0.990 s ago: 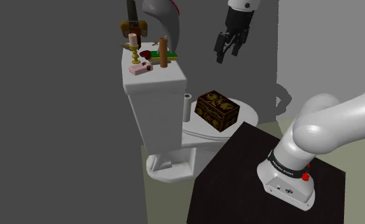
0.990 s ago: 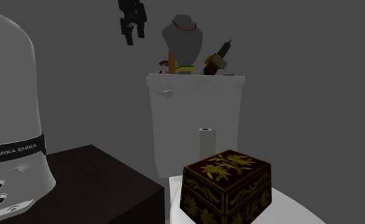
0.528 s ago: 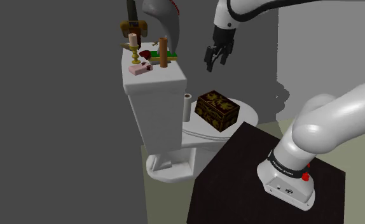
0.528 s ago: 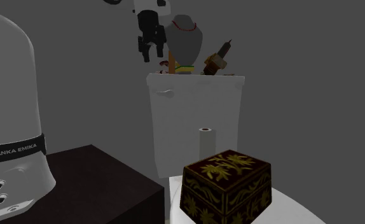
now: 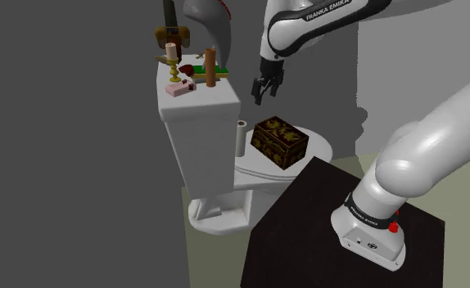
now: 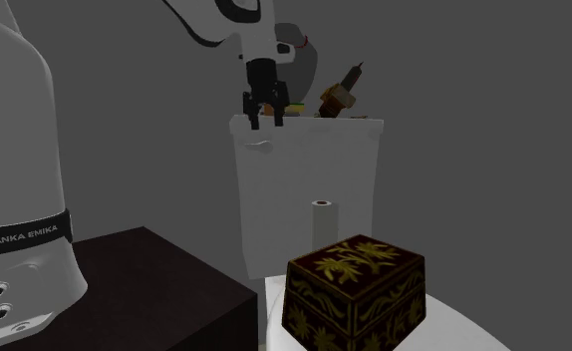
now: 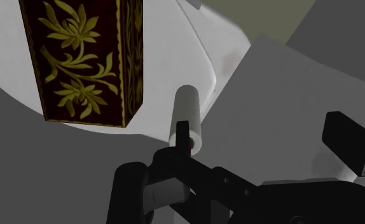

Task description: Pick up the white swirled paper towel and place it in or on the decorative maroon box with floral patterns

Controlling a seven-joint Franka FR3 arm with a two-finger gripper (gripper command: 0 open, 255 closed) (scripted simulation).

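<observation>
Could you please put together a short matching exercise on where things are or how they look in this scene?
Column one:
1. paper towel roll
2. patterned box
3. end effector
4. candle

Column two:
A. on top of the tank
B. in mid-air, fingers apart
C. dark red with gold flowers
D. white, upright beside the tank

Pairs: 1-D, 2-C, 3-B, 4-A.
</observation>
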